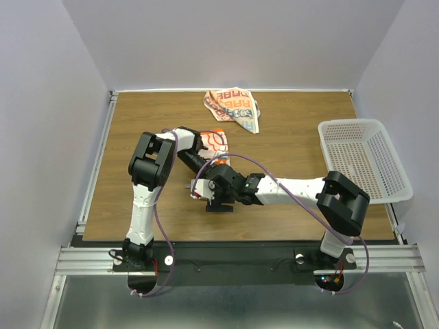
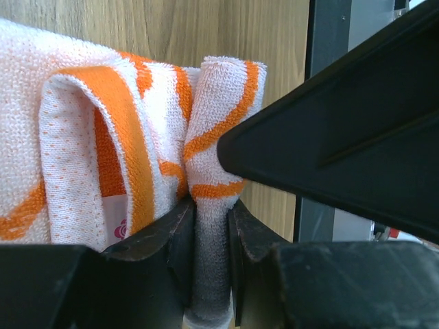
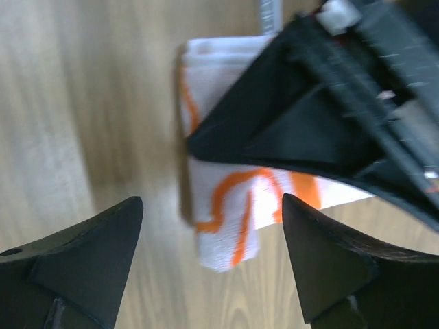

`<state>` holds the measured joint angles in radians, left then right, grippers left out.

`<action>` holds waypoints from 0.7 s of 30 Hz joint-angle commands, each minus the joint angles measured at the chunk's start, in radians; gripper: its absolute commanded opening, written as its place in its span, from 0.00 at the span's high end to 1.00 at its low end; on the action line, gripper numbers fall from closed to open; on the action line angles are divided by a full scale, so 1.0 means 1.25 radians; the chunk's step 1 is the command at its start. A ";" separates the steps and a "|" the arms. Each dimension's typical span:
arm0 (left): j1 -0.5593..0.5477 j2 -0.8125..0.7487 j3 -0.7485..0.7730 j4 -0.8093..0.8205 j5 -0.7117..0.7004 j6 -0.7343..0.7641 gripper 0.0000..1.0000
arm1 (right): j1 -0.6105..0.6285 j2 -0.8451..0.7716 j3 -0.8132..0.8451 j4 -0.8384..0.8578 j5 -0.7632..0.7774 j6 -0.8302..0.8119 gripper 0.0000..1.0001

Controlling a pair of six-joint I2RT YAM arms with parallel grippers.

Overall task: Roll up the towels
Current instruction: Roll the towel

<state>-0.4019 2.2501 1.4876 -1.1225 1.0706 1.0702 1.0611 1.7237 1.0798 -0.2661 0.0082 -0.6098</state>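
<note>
Wooden table: left fingers clamp folded towel, right fingers apart above it; basket at right.

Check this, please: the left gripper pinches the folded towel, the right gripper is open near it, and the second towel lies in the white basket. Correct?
Not quite: the second towel lies crumpled on the table by its far edge, not in the white basket, as the top external view shows. The rest is right.
</note>
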 commanded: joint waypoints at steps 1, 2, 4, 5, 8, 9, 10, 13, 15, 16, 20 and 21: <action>-0.001 0.042 -0.014 0.061 -0.115 0.058 0.65 | -0.001 0.018 -0.001 0.094 0.041 -0.030 0.17; -0.001 0.039 -0.013 0.061 -0.114 0.058 0.65 | 0.000 0.030 -0.005 0.095 0.039 -0.036 0.19; 0.000 0.032 -0.019 0.071 -0.116 0.058 0.64 | 0.000 0.038 -0.019 0.105 0.023 -0.036 0.22; 0.000 0.026 -0.023 0.077 -0.116 0.058 0.64 | 0.000 0.038 -0.026 0.110 0.016 -0.035 0.22; 0.001 0.000 -0.038 0.095 -0.112 0.052 0.62 | 0.000 0.057 -0.043 0.116 -0.002 -0.025 0.33; 0.001 -0.006 -0.040 0.095 -0.109 0.052 0.62 | -0.001 0.060 -0.043 0.116 -0.025 -0.021 0.34; 0.002 -0.011 -0.041 0.095 -0.107 0.054 0.62 | -0.007 0.064 -0.043 0.115 -0.035 -0.015 0.42; 0.006 -0.035 -0.044 0.095 -0.097 0.057 0.61 | -0.038 0.072 -0.034 0.099 -0.119 0.023 0.57; 0.016 -0.071 -0.049 0.094 -0.090 0.054 0.58 | -0.054 0.073 -0.011 0.053 -0.189 0.037 0.64; 0.021 -0.086 -0.050 0.095 -0.087 0.054 0.57 | -0.073 0.072 -0.005 0.021 -0.212 0.041 0.72; 0.048 -0.194 -0.057 0.088 -0.087 0.052 0.48 | -0.120 0.083 0.034 -0.064 -0.346 0.057 0.94; 0.055 -0.214 -0.063 0.087 -0.086 0.052 0.47 | -0.127 0.086 0.056 -0.084 -0.370 0.061 0.97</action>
<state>-0.3820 2.1239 1.4193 -1.0561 1.0256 1.0958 0.9379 1.8011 1.0893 -0.2176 -0.2642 -0.5735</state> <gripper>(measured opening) 0.508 0.104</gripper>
